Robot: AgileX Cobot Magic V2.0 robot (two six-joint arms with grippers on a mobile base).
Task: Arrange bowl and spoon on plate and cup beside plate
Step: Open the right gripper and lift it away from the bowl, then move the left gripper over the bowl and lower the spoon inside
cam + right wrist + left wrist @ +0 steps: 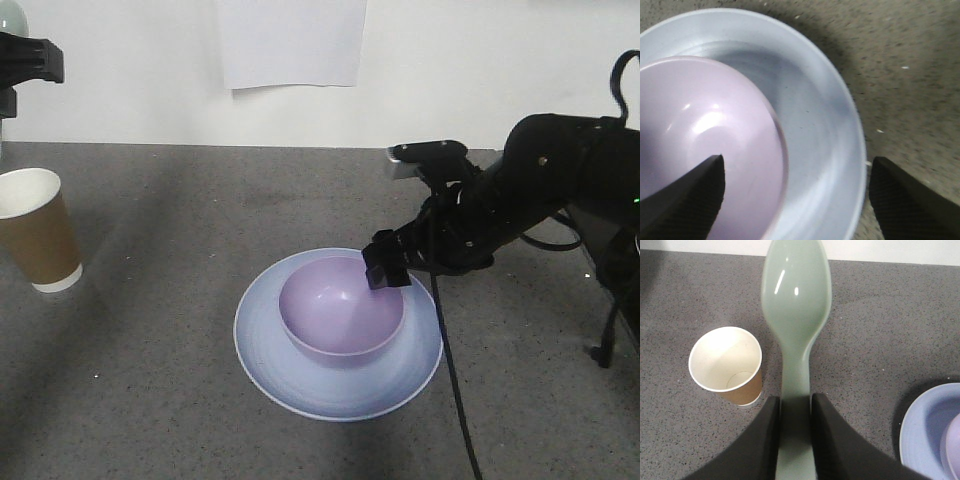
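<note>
Cup (38, 235): upright, 9 o'clock of the plate (268, 352), well apart.
Left gripper (795, 412): clenched on the spoon (796, 295) handle, head pointing 12 o'clock.
Bowl (335, 300): centred on the plate.
Right gripper (388, 268): released, jaws spread, at the bowl's 2 o'clock rim.

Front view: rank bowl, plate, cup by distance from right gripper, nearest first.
1. bowl: right gripper sits at its rim.
2. plate: directly under the bowl.
3. cup: far off, well apart from the plate.
</note>
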